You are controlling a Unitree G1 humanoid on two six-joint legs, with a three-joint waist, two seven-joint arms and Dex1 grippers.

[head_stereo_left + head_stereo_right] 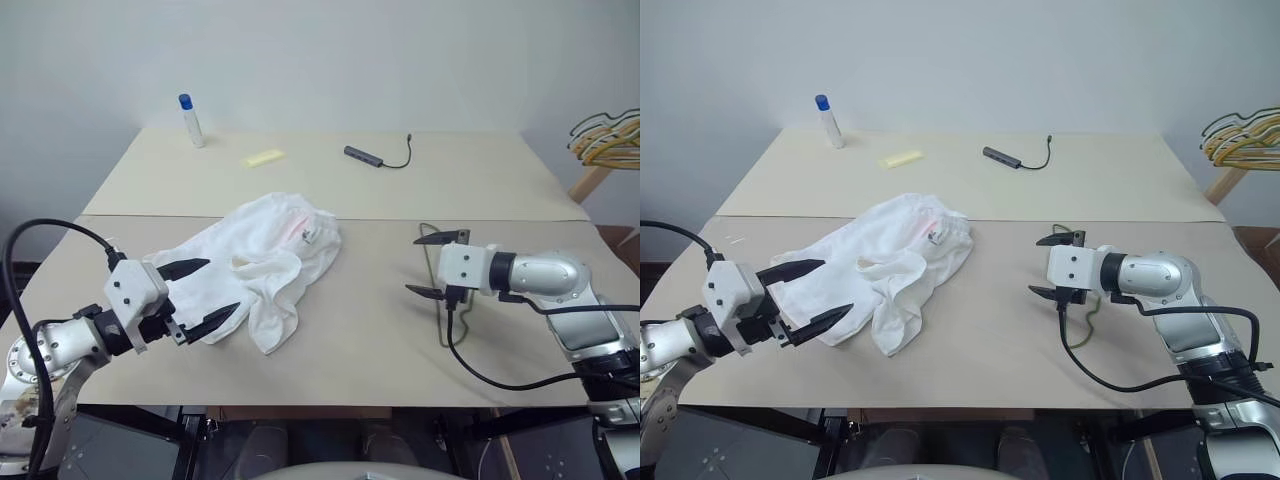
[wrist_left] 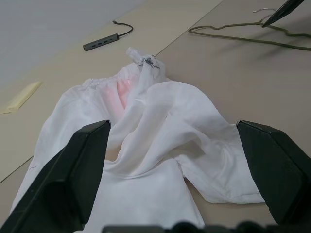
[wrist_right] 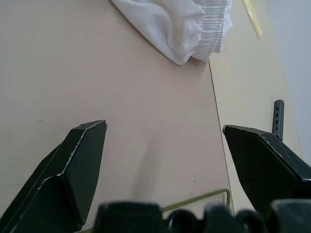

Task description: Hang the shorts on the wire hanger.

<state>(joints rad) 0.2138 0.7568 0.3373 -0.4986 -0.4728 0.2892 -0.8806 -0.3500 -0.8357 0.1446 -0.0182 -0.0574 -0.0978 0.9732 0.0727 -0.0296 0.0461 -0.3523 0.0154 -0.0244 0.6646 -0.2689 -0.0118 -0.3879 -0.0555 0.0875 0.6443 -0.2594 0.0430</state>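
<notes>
A: What's sitting on the table [image 1: 520, 190]?

B: 1 pair of shorts [image 1: 262, 262], 1 wire hanger [image 2: 252, 38], 1 bottle [image 1: 190, 120], 1 yellow strip [image 1: 263, 157] and 1 cabled adapter [image 1: 365, 155] — the last 3 lying at the far side.

A: How are the shorts lying?

B: Crumpled at centre-left, long axis running diagonally, waistband pointing away towards the far right.

A: And the end effectors?

B: Both are gaping, gripping nothing — the left end effector [image 1: 205, 293] is hovering at the shorts' near edge, the right end effector [image 1: 435, 264] over the hanger.

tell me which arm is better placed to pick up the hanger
Right. The open right gripper hovers directly over the hanger, while the left gripper is at the shorts.
</notes>
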